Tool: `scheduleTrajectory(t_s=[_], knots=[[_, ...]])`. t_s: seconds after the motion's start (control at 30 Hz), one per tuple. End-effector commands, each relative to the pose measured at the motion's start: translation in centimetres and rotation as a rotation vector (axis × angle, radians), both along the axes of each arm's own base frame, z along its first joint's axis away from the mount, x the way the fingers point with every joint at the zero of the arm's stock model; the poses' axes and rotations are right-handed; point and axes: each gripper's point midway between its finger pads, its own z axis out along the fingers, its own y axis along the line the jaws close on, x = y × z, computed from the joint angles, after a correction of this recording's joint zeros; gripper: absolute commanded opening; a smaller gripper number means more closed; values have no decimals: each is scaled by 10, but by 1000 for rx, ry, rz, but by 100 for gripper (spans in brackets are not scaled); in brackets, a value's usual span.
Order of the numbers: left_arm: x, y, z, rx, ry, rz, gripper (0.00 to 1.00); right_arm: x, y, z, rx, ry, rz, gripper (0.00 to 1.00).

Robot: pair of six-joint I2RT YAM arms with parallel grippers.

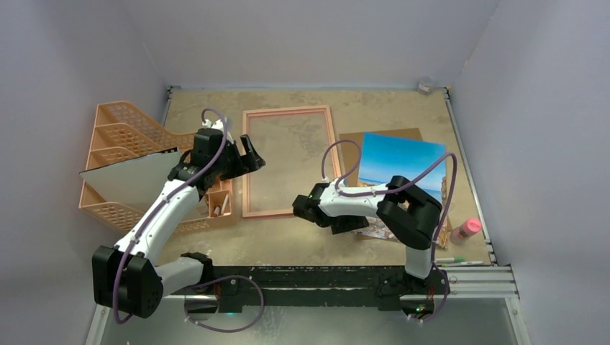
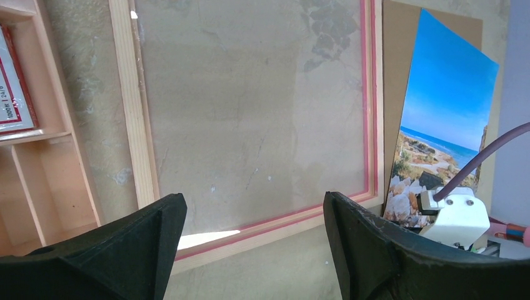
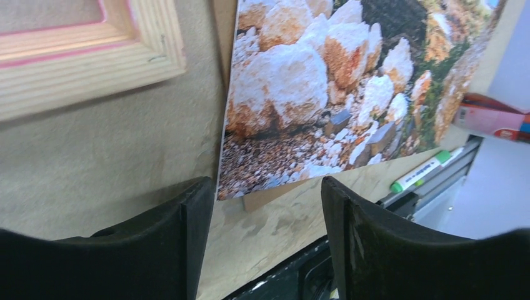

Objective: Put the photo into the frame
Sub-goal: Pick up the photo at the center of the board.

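step in hand, as judged: pick-up of the photo (image 1: 399, 169) at its near left corner.

position of parts: the frame (image 1: 291, 162) lies flat at mid-table, with no part of the photo in its opening. the photo lies picture side up just to the right of the frame, resting on a brown board (image 1: 349, 140). its long axis runs from the near side of the table toward the far side. this is roughly parallel to the long sides of the frame, with a slight tilt.

right gripper (image 3: 265, 187): fingers spread, one on each side of the photo's near left corner. the wrist view shows that corner and a sliver of the board in the gap. the left finger sits close to the photo's left edge. no pinch is visible. the photo extends ahead of the fingers and to their right. the frame's near right corner lies ahead and to the left.

left gripper (image 2: 255, 203): fingers spread, nothing between them. it hovers over the left long side of the frame, well apart from the photo.

judgement: the right arm is the nearer one. the coming move likely depends on closing at that corner on the sheet alone, without the board. the sheet then goes left, long axis in line with the frame opening.
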Motion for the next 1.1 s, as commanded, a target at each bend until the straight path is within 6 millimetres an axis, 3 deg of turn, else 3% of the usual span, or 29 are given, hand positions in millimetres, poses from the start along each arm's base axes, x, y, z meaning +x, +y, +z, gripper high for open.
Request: scheduleTrajectory(t_s=[0.0,0.2,0.43,0.77,1.07], knots=[[9,0,3,-21,-25,35,84,10,-8,-5,-70,-60,-2,65],[12,-2,-1,-32,-18,38,84,17,-8,-12,-95,-92,9,56],[12,-1,-6,-22,-5,39,84,19,10,-20,7,-82,25,46],[15,-6,-5,-42,5,23,84,16,20,-20,146,-57,18,0],[10,-24,-12,-129,31,-37,84,33,43,18,337,-64,18,0]])
